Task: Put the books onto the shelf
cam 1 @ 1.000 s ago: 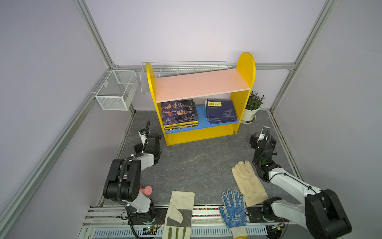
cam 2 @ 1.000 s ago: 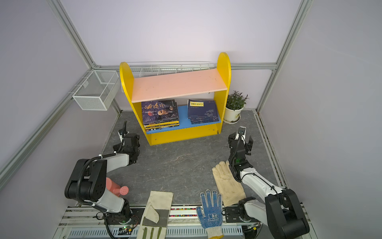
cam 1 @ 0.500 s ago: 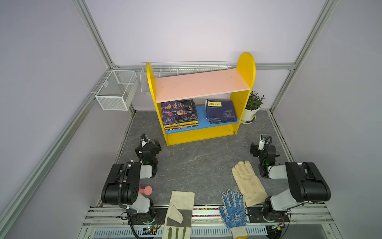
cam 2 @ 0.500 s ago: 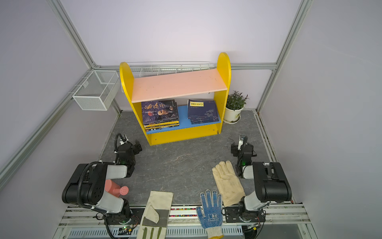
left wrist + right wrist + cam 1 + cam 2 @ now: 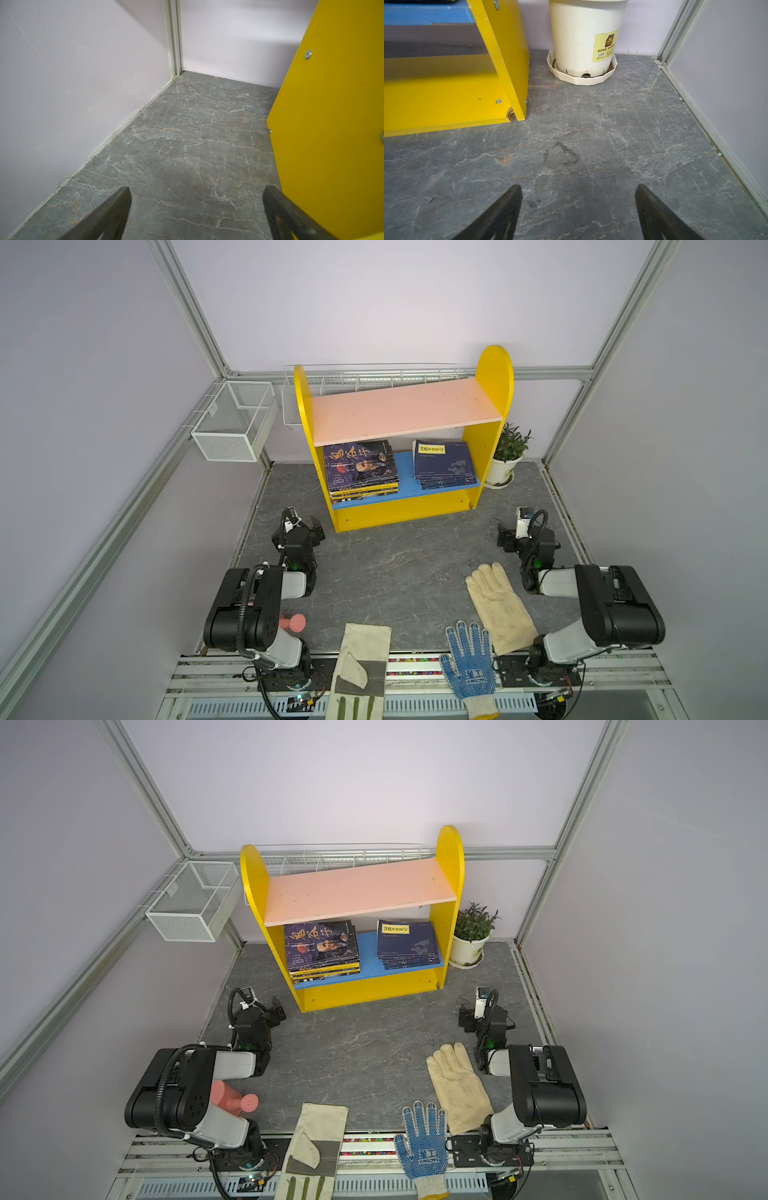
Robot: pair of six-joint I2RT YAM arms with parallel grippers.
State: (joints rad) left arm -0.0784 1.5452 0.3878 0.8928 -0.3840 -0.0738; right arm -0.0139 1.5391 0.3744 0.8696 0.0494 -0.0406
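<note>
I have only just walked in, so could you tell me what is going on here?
Nothing is being handled right now. The left gripper and the right gripper both hang open and empty, low over the table. The books lie in two flat stacks on the blue lower board of the shelf; its pink upper board is bare. Three work gloves lie untouched along the front edge.

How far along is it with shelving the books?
Done, it seems: the books lie in a dark-covered stack and a navy stack on the shelf, on its blue lower board. In hand: nothing; the left arm's fingers and the right arm's fingers are spread and empty. Left: apparently nothing; no book lies on the table among the gloves.
</note>
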